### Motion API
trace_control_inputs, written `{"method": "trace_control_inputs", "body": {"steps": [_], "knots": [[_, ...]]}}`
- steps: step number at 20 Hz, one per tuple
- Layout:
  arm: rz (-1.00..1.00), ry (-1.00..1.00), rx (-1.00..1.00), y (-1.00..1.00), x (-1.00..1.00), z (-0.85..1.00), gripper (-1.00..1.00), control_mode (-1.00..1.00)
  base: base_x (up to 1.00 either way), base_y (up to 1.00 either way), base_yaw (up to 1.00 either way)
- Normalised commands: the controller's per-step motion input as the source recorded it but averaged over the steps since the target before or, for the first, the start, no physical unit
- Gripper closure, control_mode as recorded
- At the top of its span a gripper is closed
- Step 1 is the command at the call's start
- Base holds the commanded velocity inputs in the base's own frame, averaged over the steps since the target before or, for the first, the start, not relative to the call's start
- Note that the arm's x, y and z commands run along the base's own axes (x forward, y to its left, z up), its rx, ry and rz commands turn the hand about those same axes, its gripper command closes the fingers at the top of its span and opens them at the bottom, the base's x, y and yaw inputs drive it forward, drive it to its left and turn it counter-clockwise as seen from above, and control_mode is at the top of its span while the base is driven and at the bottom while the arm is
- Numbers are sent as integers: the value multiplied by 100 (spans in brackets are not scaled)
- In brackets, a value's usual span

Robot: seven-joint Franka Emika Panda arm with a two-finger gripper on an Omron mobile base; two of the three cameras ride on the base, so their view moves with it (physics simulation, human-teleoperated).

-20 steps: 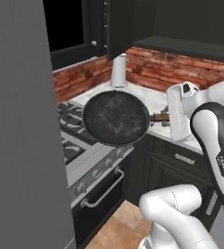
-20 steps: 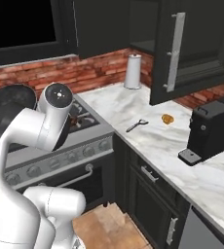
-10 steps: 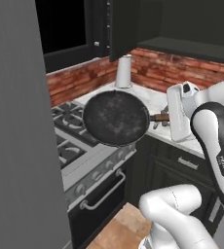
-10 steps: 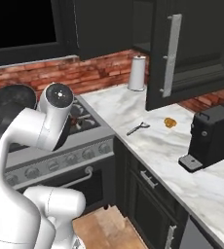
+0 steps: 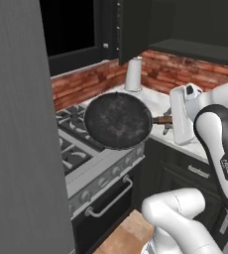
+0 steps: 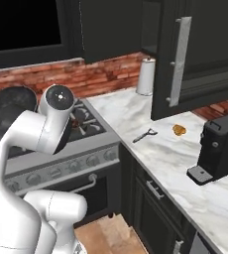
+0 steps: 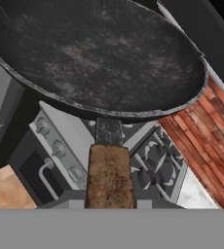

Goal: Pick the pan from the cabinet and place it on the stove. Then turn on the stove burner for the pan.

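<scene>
Red brick backsplash runs behind the gas stove (image 5: 93, 163) and marble counter (image 6: 150, 149). Above the stove's front edge, clear of the grates, the black frying pan (image 5: 118, 120) hangs tilted, the gripper (image 5: 171, 120) clamped on its brown handle (image 7: 109, 175).

From behind the arm on its left side we're looking forward and down at the stove (image 5: 86, 154), seeing its front knobs and oven door at an angle, with the brick backsplash (image 5: 81, 87) beyond it. Switching to the right side, we face the same stove (image 6: 61, 149) from the opposite corner, and the marble counter (image 6: 185, 163) beside it runs toward us. Both views share the stove, that brick wall and the white paper roll (image 6: 146, 75) standing past the stove. The hand camera sits very close, tilted, peering down along the pan's handle at the stove (image 7: 153, 165) below.
</scene>
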Motion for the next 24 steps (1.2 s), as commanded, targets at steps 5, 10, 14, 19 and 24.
{"method": "trace_control_inputs", "body": {"steps": [5, 10, 14, 19, 24], "knots": [[0, 0, 0, 0, 0, 0, 100, 100, 43, -2, 8], [0, 0, 0, 0, 0, 0, 100, 100, 40, -3, 8], [0, 0, 0, 0, 0, 0, 100, 100, 48, -6, 7], [0, 0, 0, 0, 0, 0, 100, 100, 39, -3, 6], [0, 0, 0, 0, 0, 0, 100, 100, 18, 0, 4]]}}
